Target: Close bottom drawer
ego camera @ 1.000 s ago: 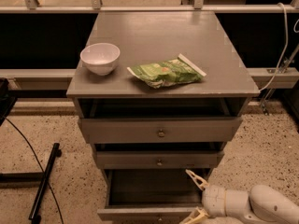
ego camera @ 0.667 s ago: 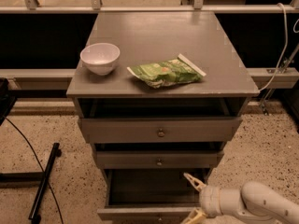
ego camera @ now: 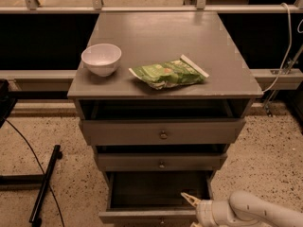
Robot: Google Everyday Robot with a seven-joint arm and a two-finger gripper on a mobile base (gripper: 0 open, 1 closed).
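The scene was dim and warm-toned, lit from above. The cabinet top (ego camera: pixel 161 32) took most of the light, and the bowl (ego camera: pixel 101 58) and green packet (ego camera: pixel 168 74) cast short, soft shadows. The bottom drawer (ego camera: pixel 151 216) held deep shadow inside. The pale gripper (ego camera: pixel 191 212), fingers spread at that drawer's front, lower right, looked perhaps slightly washed out.

The hand (ego camera: pixel 191 212), fingers spread, sits at the front right corner of the pulled-out bottom drawer (ego camera: pixel 151 191), with open floor (ego camera: pixel 265 150) to its right and the middle drawer (ego camera: pixel 142 162) close above.
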